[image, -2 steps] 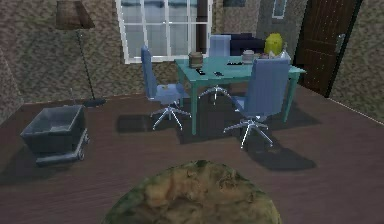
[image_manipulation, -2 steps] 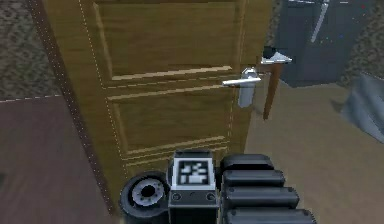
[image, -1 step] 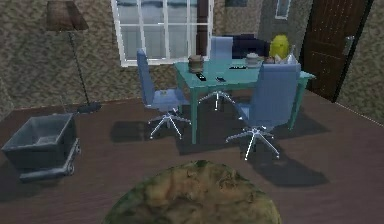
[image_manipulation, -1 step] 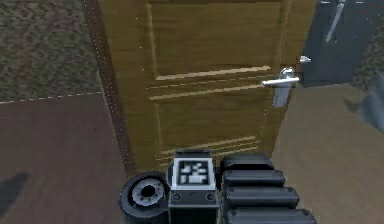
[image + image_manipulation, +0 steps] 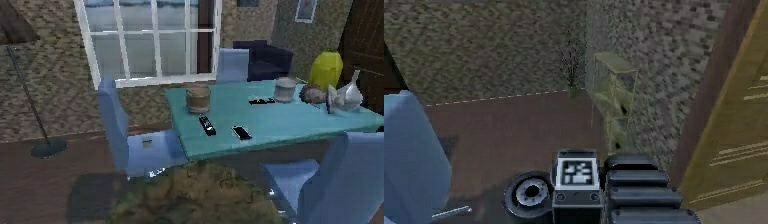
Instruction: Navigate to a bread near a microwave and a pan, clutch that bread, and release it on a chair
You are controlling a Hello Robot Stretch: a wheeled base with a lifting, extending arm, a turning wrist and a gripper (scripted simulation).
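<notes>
Blue chair (image 5: 113,115) at teal table's (image 5: 290,125) nine o'clock, gripper (image 5: 529,195) low at six (finger state, bread's whereabouts: cannot tell); best drive in gently, bringing its seat alongside the arm (image 5: 634,190).

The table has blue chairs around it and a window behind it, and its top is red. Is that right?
Not quite. The table is turquoise, not red, as the forward view shows. The blue chairs around it and the window behind it are right.
</notes>
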